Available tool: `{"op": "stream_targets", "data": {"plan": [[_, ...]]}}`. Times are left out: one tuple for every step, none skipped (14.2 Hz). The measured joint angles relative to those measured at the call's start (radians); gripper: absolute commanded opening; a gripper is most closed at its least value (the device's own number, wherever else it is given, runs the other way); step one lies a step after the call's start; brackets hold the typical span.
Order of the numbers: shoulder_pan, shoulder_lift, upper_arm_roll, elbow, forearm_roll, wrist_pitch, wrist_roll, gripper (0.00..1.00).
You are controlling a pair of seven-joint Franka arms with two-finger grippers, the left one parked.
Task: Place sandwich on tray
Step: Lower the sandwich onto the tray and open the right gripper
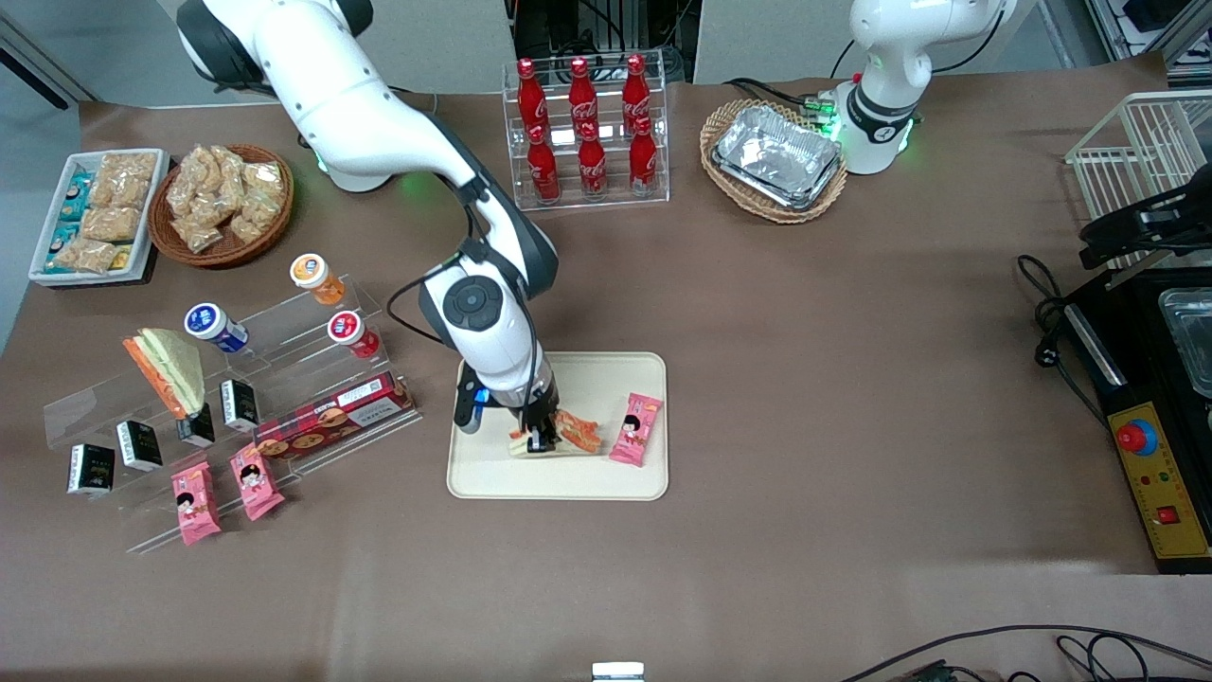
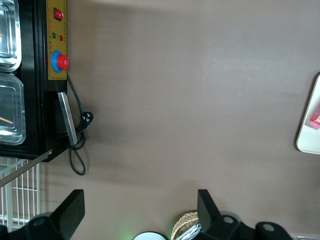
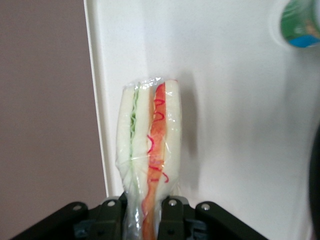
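Cream-beige and low-rimmed, the tray (image 1: 606, 379) already has the sandwich (image 1: 578, 432) over it, pinched at one end between the gripper (image 1: 540, 438) fingers (image 3: 172, 217) and lying beside a pink snack packet (image 1: 635, 428) (which sits on the tray nearer the parked arm's end). The wrist view shows the wedge over the tray close to its rim, the brown surface (image 1: 805, 379) just past that edge. The carry looks done, so what remains, by this judgement, is letting go and lifting clear.

Mock shop counter in a robotics lab: clear acrylic cola-bottle rack (image 1: 589, 133), stepped snack display (image 1: 227, 398) nearer the camera, white robot arms
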Motion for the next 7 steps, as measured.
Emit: {"op": "stream_targets", "data": {"plan": [[-0.002, 0.02, 0.0, 0.002, 0.0, 0.018, -0.011, 0.19], [-0.007, 0.038, -0.001, 0.009, 0.001, 0.028, -0.028, 0.19], [-0.015, 0.053, 0.001, 0.018, 0.013, 0.032, -0.05, 0.19], [-0.025, 0.065, 0.004, 0.026, 0.044, 0.033, -0.086, 0.19], [-0.034, 0.074, 0.006, 0.031, 0.084, 0.033, -0.131, 0.19], [-0.041, 0.082, 0.008, 0.038, 0.12, 0.033, -0.171, 0.2], [-0.044, 0.09, 0.008, 0.048, 0.147, 0.033, -0.202, 0.21]]}}
